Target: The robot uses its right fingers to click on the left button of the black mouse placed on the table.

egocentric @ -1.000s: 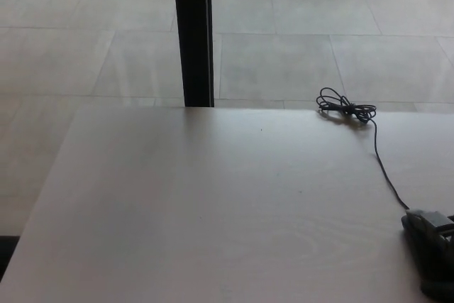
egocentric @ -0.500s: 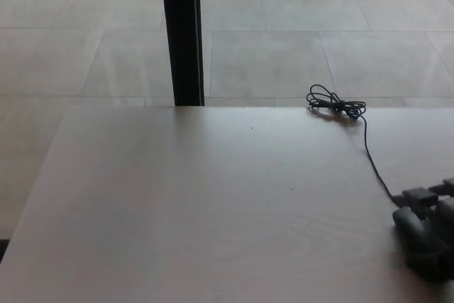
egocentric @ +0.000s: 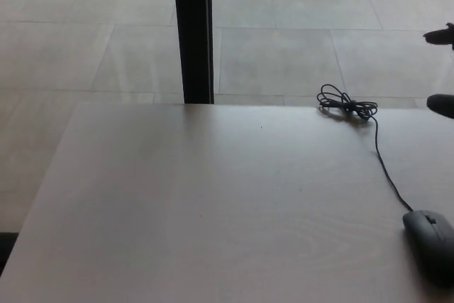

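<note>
The black mouse (egocentric: 430, 243) lies uncovered on the pale table (egocentric: 213, 204) near its front right corner, partly cut off by the picture's edge. Its thin cable (egocentric: 386, 168) runs back to a bundled coil (egocentric: 346, 108) near the table's far edge. Of my right hand (egocentric: 443, 105) only two dark fingertips show at the right edge, well above and behind the mouse. They are spread apart, hold nothing and touch nothing. My left hand does not show.
A black vertical post (egocentric: 193, 33) stands behind the table's far edge, left of the middle. Beyond it lies a grey tiled floor (egocentric: 298, 47). The table's left edge slants from the far left corner towards the bottom left.
My right hand, which lay over the mouse, has lifted off and risen to the upper right edge, leaving the mouse bare. The camera has swung slightly left and back.
</note>
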You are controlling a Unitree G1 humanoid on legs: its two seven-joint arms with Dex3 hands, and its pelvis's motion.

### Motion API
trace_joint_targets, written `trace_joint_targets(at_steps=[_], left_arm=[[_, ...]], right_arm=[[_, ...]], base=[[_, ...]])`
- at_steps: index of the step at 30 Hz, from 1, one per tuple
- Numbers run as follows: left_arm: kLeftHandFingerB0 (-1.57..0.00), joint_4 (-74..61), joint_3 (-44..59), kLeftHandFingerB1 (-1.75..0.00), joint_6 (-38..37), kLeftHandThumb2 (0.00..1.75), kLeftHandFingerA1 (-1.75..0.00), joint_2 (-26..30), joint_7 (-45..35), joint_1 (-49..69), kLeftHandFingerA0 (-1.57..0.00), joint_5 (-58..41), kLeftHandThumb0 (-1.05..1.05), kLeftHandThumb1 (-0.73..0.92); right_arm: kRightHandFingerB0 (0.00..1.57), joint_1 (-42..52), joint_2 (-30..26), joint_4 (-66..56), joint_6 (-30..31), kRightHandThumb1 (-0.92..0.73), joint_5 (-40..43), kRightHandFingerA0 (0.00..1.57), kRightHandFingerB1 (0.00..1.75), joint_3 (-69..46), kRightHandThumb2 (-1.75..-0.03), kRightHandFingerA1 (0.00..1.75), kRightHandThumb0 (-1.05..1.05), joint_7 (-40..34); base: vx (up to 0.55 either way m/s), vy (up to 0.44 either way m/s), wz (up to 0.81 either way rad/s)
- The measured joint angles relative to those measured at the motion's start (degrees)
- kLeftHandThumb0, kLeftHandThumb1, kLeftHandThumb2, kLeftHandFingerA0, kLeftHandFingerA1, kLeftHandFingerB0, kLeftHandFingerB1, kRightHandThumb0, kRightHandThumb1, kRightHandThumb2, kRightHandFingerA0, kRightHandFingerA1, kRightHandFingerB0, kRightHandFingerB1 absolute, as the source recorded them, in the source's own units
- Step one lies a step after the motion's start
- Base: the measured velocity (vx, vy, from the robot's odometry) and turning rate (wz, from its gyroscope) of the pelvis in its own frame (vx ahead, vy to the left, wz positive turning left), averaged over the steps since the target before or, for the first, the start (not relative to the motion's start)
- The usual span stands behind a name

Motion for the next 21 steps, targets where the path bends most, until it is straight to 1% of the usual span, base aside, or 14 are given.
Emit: trace_joint_targets(at_steps=[2,3,6,7,8,9,12,15,16,17,18,19,20,21], left_arm=[[-0.61,-0.02,-0.09,-0.48,0.00,0.65,-0.57,0.00,0.03,0.00,-0.74,0.00,-0.80,0.84],[-0.57,-0.02,-0.14,-0.53,0.00,0.83,-0.61,0.00,0.05,0.06,-0.69,0.00,-0.85,0.68],[-0.57,-0.01,-0.49,-0.53,0.00,0.84,-0.60,0.00,0.15,0.10,-0.68,0.04,-0.86,0.69],[-0.61,0.01,-0.60,-0.47,0.00,0.65,-0.55,0.00,0.20,0.18,-0.73,0.07,-0.77,0.84],[-0.65,0.00,-0.68,-0.48,0.00,0.65,-0.56,0.00,0.23,0.16,-0.78,0.09,-0.79,0.83],[-0.61,0.00,-0.80,-0.49,0.00,0.66,-0.59,0.00,0.35,0.08,-0.71,0.12,-0.77,0.86],[-0.61,-0.02,-1.19,-0.48,-0.03,0.65,-0.58,0.00,0.45,0.31,-0.78,0.23,-0.81,0.84],[-0.62,-0.03,-1.23,-0.48,-0.05,0.65,-0.58,0.00,0.49,0.33,-0.77,0.22,-0.82,0.84],[-0.63,0.00,-1.22,-0.49,-0.05,0.65,-0.58,0.00,0.50,0.39,-0.74,0.21,-0.81,0.83],[-0.63,0.00,-1.16,-0.49,-0.05,0.65,-0.58,0.00,0.52,0.41,-0.74,0.20,-0.81,0.83],[-0.62,0.01,-1.12,-0.49,-0.05,0.65,-0.55,-0.01,0.53,0.45,-0.72,0.17,-0.81,0.83],[-0.62,0.02,-1.08,-0.49,-0.05,0.65,-0.55,-0.01,0.54,0.51,-0.72,0.15,-0.81,0.83],[-0.60,0.02,-1.06,-0.48,-0.05,0.64,-0.56,-0.04,0.53,0.45,-0.70,0.11,-0.81,0.83],[-0.57,0.02,-0.97,-0.53,-0.05,0.81,-0.62,-0.06,0.52,0.48,-0.68,0.04,-0.88,0.66]], right_arm=[[0.49,1.10,-1.27,0.47,-0.54,-0.79,0.97,0.37,0.40,-2.43,-0.64,0.47,-0.69,0.02],[0.49,1.68,-1.63,0.73,-0.73,-0.79,1.38,0.38,0.39,-3.32,-0.64,0.46,-0.69,0.02],[0.49,4.35,-2.48,1.09,-1.41,-0.80,2.64,0.37,0.39,-5.78,-0.64,0.46,-0.69,0.02],[0.48,5.04,-2.61,1.19,-1.54,-0.79,2.88,0.36,0.39,-6.28,-0.64,0.44,-0.68,0.03],[0.48,6.17,-2.80,1.13,-1.72,-0.79,3.22,0.36,0.38,-7.10,-0.64,0.43,-0.67,0.02],[0.49,8.04,-3.13,0.88,-1.88,-0.79,3.70,0.36,0.38,-8.38,-0.64,0.42,-0.68,0.00],[0.49,12.05,-3.27,0.90,-1.93,-0.81,4.59,0.37,0.36,-10.61,-0.65,0.43,-0.73,-0.03],[0.51,17.32,-3.19,2.44,-2.62,-0.82,6.01,0.38,0.37,-13.96,-0.65,0.43,-0.74,-1.14],[0.49,18.89,-3.09,3.20,-2.90,-0.83,6.38,0.36,0.35,-14.82,-0.65,0.41,-0.74,-1.68],[0.49,21.03,-2.86,3.96,-3.05,-0.83,6.90,0.36,0.35,-16.01,-0.65,0.41,-0.74,-2.21],[0.52,22.58,-2.63,4.51,-3.10,-0.80,7.25,0.40,0.37,-16.85,-0.64,0.45,-0.72,-2.58],[0.52,23.90,-2.37,5.06,-3.15,-0.80,7.59,0.40,0.37,-17.54,-0.64,0.45,-0.72,-2.90],[0.54,25.66,-1.66,6.02,-3.53,-0.79,8.34,0.46,0.38,-19.03,-0.64,0.44,-0.75,-3.58],[0.54,27.31,-0.74,7.39,-3.92,-0.80,9.16,0.48,0.38,-20.56,-0.65,0.42,-0.76,-4.30]], base=[[0.00,0.000,0.00],[0.00,0.000,0.00],[0.00,0.000,0.00],[0.00,0.000,0.00],[0.00,0.000,0.00],[0.00,0.000,0.00],[0.00,0.000,0.00],[0.00,0.000,0.00],[0.00,0.000,0.00],[0.00,0.000,0.00],[0.00,0.000,0.00],[0.00,0.000,0.00],[0.00,0.000,0.00],[0.00,0.000,0.00]])
